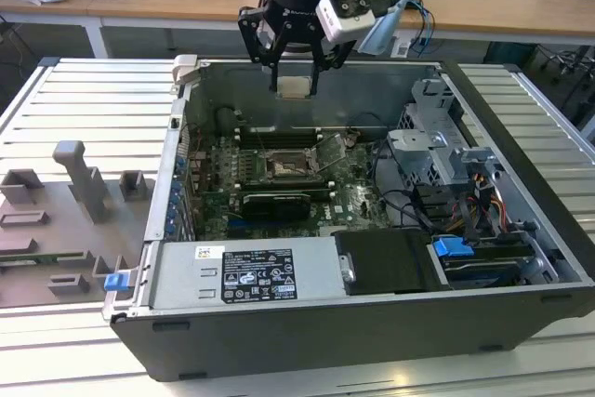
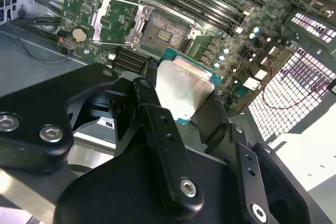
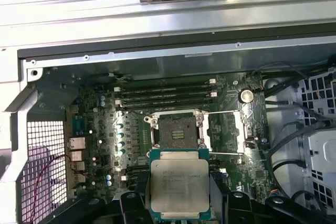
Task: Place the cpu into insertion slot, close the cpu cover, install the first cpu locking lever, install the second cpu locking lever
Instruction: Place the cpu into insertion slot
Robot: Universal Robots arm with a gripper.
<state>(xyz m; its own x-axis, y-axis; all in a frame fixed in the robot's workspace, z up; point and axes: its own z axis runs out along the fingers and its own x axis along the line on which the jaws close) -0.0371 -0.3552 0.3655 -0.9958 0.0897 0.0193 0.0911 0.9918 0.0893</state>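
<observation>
On the ribbed aluminium table [image 1: 84,109], a grey moulded plastic fixture tray [image 1: 65,220] with upright blocks lies at the exterior view's left edge. Beside it an open black steel computer case [image 1: 372,341] lies on its side. It holds a silver box-shaped power supply [image 1: 246,276] along the near wall and a green motherboard [image 1: 218,174] on the floor.

Above the motherboard, the arm's black two-fingered gripper [image 1: 296,81] is clamped on the cpu [image 1: 295,87], a small flat square chip with a pale brushed-metal face and green rim. The fingers press its opposite edges, and it hangs in the air well clear of the board.

Below it the insertion slot [image 1: 284,166], a square socket with a dark pinned centre and silver rim, lies bare. In the first wrist view the chip [image 3: 178,184] sits just short of the socket [image 3: 176,132].

The cpu cover [image 3: 226,132], a thin silver metal frame with a square cut-out, is folded open beside the socket. A perforated grey metal drive cage [image 1: 437,137] and bundled cables fill the case's end at the exterior view's right.
</observation>
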